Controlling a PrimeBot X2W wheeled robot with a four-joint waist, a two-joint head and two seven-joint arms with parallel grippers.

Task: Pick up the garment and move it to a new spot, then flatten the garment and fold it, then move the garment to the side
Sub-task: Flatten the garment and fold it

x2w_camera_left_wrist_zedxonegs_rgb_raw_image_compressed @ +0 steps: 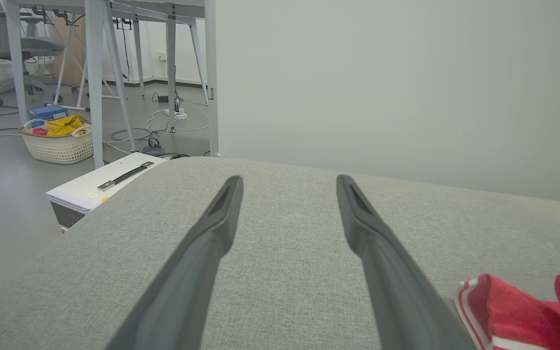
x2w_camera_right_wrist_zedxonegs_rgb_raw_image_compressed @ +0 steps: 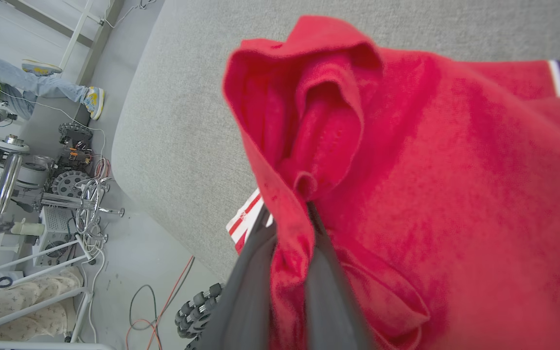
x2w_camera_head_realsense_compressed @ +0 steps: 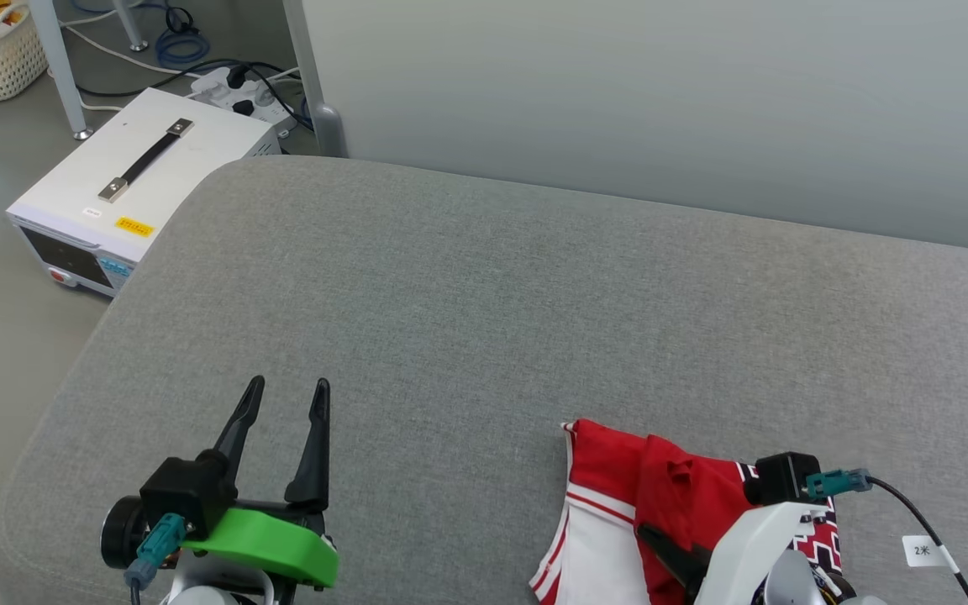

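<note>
Red soft cloth of the garment [x2w_camera_head_realsense_compressed: 669,496] lies bunched on the near right part of the grey padded cushion [x2w_camera_head_realsense_compressed: 484,319], and your right end effector [x2w_camera_right_wrist_zedxonegs_rgb_raw_image_compressed: 287,257] is closed on one thin fold of it. I think this fold can slip out when you lift, because the hold is small and the white sleeve with striped trim lies near the cushion edge. The woven cover looks coarse and may drag the fabric. Your left end effector [x2w_camera_head_realsense_compressed: 289,395] stands wide open, empty, well apart.
</note>
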